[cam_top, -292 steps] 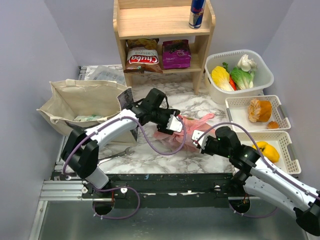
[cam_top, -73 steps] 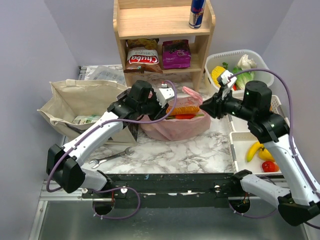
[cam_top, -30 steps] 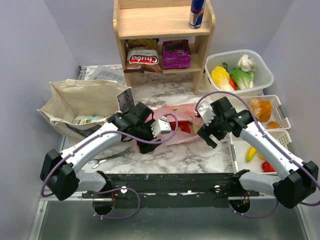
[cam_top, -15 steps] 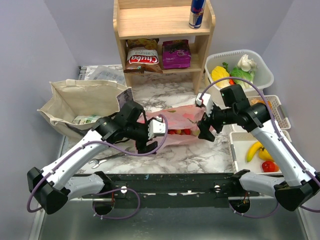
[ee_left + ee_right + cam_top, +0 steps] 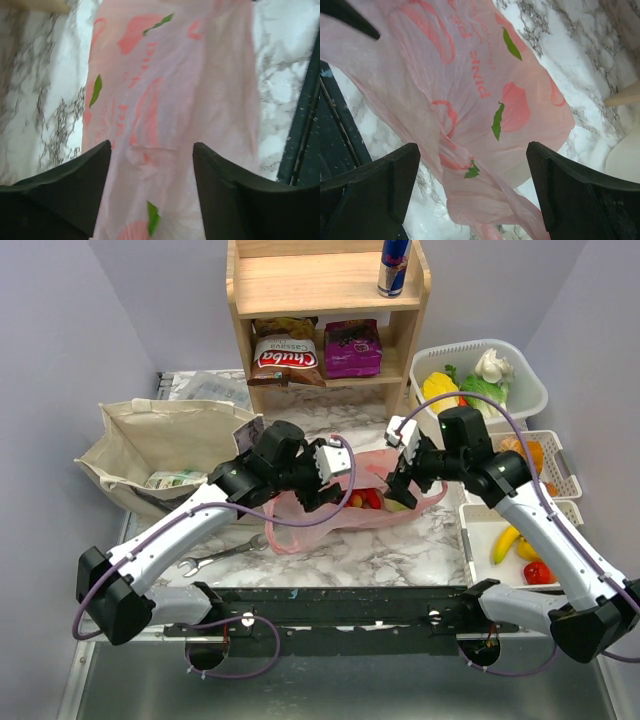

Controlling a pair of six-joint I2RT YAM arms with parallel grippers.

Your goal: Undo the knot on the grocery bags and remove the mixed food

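Risen back over bag (image 5: 350,518) with left gripper (image 5: 151,150) and right gripper (image 5: 472,147), jaws spread on both (mouth gaping wider now, food (image 5: 371,498) showing); probably past knot, onto emptying.

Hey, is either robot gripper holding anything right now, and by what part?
Nothing is held. The left gripper and the right gripper both stand open over the pink bag. Its film shows loose between their fingers, not pinched.

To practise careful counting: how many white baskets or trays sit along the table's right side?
3, front to back: the near tray closest to the arms' bases, the middle tray, partly covered, and the deep basket farthest back. None seem fully hidden.
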